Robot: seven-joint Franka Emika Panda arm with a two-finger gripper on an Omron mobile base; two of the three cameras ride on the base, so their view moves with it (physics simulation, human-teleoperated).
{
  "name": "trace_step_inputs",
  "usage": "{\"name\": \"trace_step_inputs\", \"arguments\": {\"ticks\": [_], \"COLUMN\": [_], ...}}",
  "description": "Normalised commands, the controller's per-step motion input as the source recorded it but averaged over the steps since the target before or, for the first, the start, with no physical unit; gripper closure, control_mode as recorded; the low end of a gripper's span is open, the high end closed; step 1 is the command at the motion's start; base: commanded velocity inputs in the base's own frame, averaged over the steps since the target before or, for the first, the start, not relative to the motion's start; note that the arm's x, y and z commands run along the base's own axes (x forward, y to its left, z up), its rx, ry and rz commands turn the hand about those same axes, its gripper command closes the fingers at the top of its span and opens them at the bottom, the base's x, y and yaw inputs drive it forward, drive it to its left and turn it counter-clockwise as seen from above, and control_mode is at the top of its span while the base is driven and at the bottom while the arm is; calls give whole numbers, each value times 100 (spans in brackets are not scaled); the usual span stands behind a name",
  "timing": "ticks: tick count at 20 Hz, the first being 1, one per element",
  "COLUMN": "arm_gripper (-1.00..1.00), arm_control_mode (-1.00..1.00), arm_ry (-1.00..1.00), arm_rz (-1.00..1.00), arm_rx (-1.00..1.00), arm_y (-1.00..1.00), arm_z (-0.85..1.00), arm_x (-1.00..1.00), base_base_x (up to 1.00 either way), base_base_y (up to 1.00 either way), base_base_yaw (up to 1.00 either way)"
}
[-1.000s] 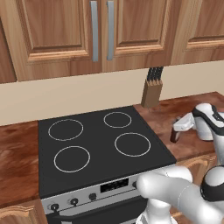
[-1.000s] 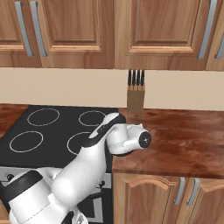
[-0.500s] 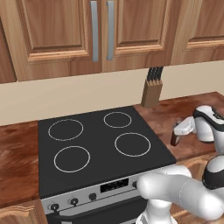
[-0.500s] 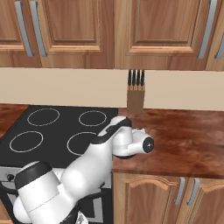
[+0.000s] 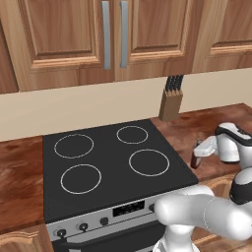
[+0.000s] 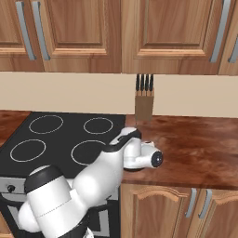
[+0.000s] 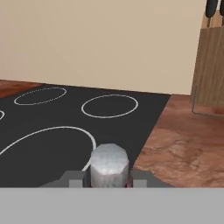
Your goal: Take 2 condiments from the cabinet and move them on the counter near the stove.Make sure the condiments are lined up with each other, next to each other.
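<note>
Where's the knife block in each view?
Left base: right of centre, on the counter against the wall, just past the stove's far right corner.
Right base: centre, against the wall, past the same stove corner.
Hand: top right edge, cut off, far beyond the bottle.
Knife block. Shared landmark: the stove's ring burners.

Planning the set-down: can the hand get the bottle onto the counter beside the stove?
Probably yes: the hand, shut on the bottle, is above bare counter beside the stove; the knife block stands farther back.
</note>
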Motion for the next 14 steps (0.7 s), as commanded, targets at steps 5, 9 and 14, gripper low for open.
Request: {"name": "trace_step_inputs", "arguments": {"ticks": [5,9,14], "arm_gripper": [100,100,100], "arm_control_mode": [-100,-100,-100], "arm_ry": [-3,-4,-7], "arm_rz": [0,0,0], "arm_rx": [1,0,0], "arm_y": [-7,-6,0], "arm_z": [-6,0,0], "arm_x": [9,8,3], "base_base_x": [0,0,0], "base_base_y": [0,0,0], "base_base_yaw": [0,0,0]}}
